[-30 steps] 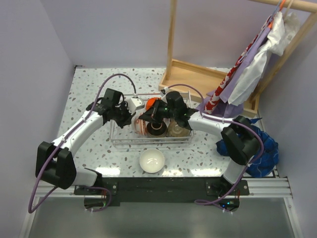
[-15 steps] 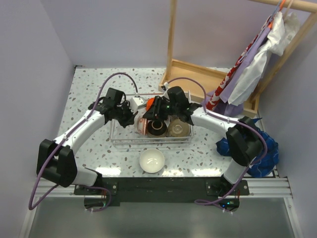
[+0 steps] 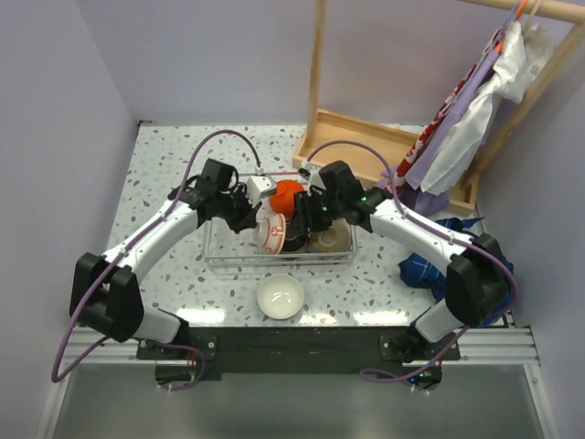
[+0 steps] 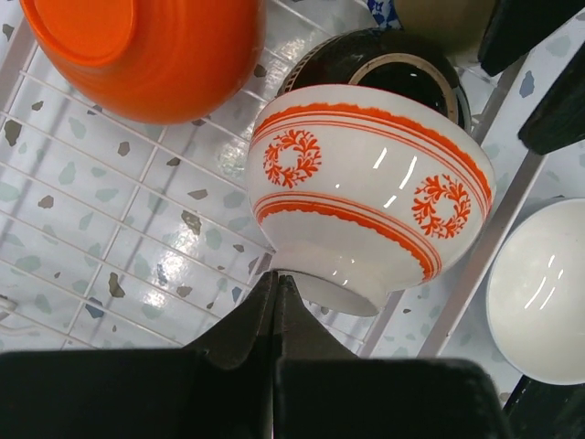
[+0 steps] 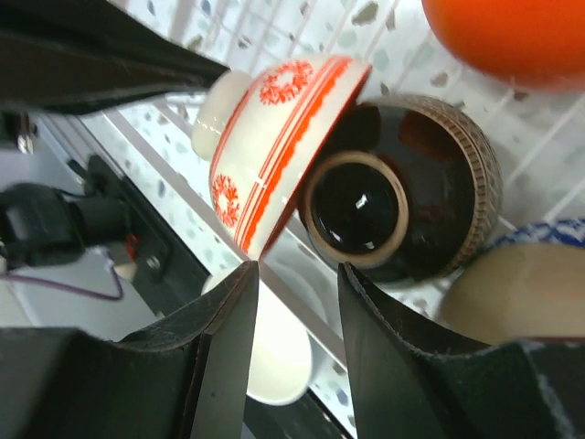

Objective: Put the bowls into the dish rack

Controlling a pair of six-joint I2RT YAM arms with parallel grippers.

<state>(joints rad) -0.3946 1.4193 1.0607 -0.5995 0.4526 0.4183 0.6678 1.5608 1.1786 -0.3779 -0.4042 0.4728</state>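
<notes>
In the top view, the dish rack [image 3: 236,262] is being shown at the centre of the frame on the speckled tabletop [image 3: 164,165]. Both arms are being reached over it from the lower corners. Four bowls are being carried inside it. The orange bowl [image 3: 288,193] is being held at its upper edge, with the red-patterned bowl [image 3: 271,234] below it. The black bowl [image 3: 294,240] is lying just to the right of that, and the beige bowl [image 3: 332,240] is further right. The white bowl [image 3: 281,297] is being left outside the rack, upright on the tabletop just below its lower edge.

The left end effector [image 3: 249,216] is being held over the left half of the rack. In the left wrist view its fingers [image 4: 242,325] are being pressed together with no gap showing. Their tips are lying right at the foot of the red-patterned bowl; whether they are touching it cannot be told. That bowl is being propped on its side, its rim against the black bowl.

The right end effector [image 5: 297,270] is being held with its fingers spread apart, above the red-patterned and black bowls. The black bowl is being shown on its side there, foot ring toward the camera.
</notes>
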